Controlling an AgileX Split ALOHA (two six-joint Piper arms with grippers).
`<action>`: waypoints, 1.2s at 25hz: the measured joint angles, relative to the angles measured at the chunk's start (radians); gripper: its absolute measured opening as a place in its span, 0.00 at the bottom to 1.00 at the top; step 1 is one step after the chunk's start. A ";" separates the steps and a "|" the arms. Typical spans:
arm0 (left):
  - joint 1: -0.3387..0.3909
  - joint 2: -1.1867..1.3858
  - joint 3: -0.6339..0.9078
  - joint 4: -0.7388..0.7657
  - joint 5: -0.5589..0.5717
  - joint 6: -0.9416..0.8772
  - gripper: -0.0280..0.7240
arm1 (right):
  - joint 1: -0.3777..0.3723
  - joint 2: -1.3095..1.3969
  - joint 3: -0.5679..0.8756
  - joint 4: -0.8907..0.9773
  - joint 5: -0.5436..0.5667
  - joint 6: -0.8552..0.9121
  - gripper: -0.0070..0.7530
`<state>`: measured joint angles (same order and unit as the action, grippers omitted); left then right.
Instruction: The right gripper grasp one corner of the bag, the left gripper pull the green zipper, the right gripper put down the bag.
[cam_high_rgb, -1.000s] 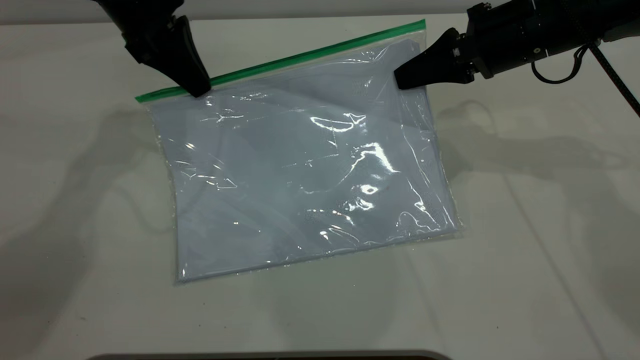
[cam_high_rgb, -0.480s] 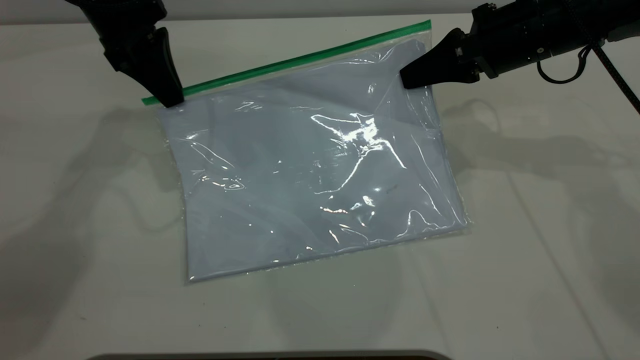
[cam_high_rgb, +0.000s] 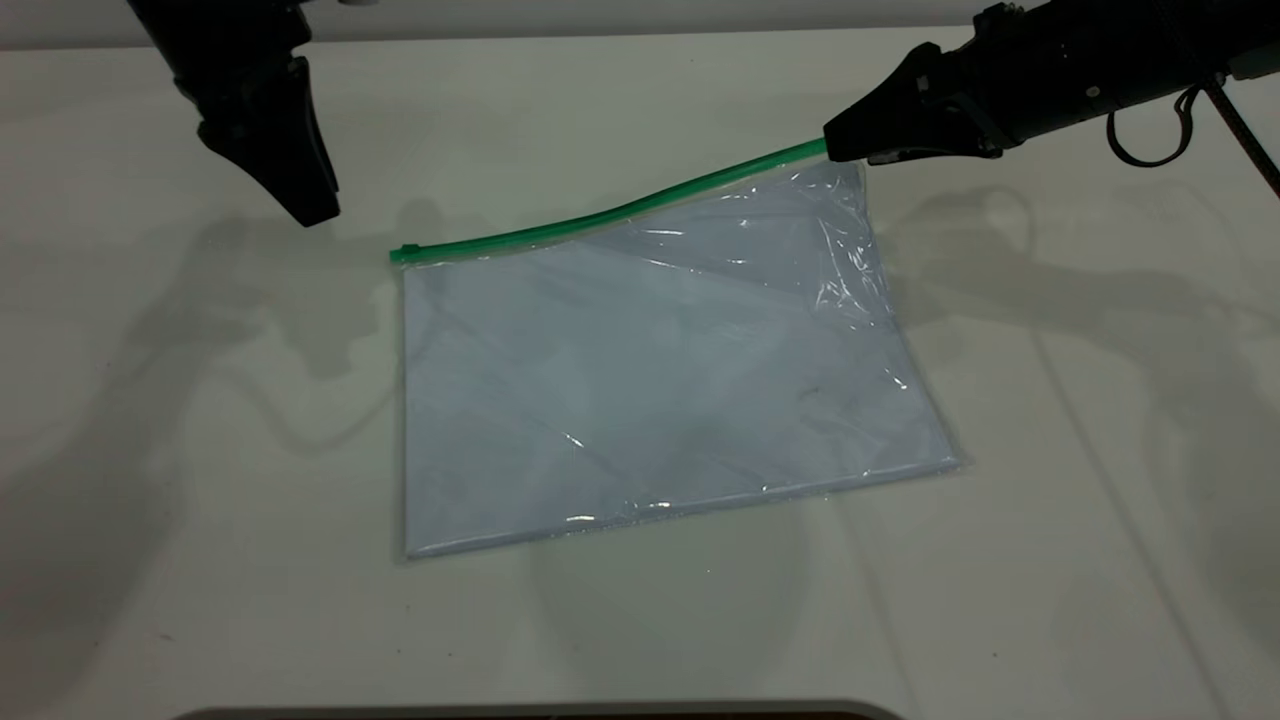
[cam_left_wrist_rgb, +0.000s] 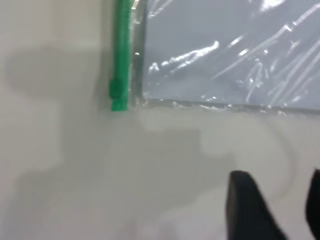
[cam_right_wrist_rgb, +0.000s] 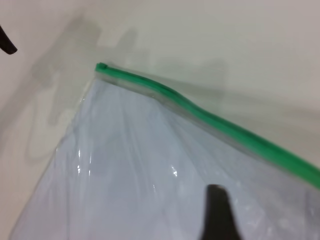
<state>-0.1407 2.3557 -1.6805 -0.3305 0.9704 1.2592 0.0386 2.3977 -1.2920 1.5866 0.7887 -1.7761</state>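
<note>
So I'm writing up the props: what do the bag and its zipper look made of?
The bag looks like thin, glossy clear plastic film: it creases, glints, and shows pale sheets inside. The zipper seems to be opaque green plastic, bending in a smooth curve.

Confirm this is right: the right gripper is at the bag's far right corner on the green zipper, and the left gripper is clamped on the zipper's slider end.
Not quite. The left gripper is off the green zipper, clear of its slider end, as the exterior view shows. The right gripper is indeed at the bag's far right corner on the zipper.
</note>
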 joint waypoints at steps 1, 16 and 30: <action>0.000 0.000 0.000 0.000 -0.013 -0.031 0.62 | 0.000 -0.005 0.000 -0.001 -0.021 0.017 0.83; -0.001 -0.299 -0.357 0.235 0.197 -0.826 0.81 | -0.033 -0.683 0.002 -0.555 -0.234 0.682 0.77; -0.001 -0.871 -0.146 0.365 0.197 -1.186 0.81 | -0.039 -1.454 0.023 -1.056 0.148 1.256 0.77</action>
<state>-0.1417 1.4851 -1.8265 0.0349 1.1674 0.0728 0.0000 0.9434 -1.2694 0.5307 0.9367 -0.5197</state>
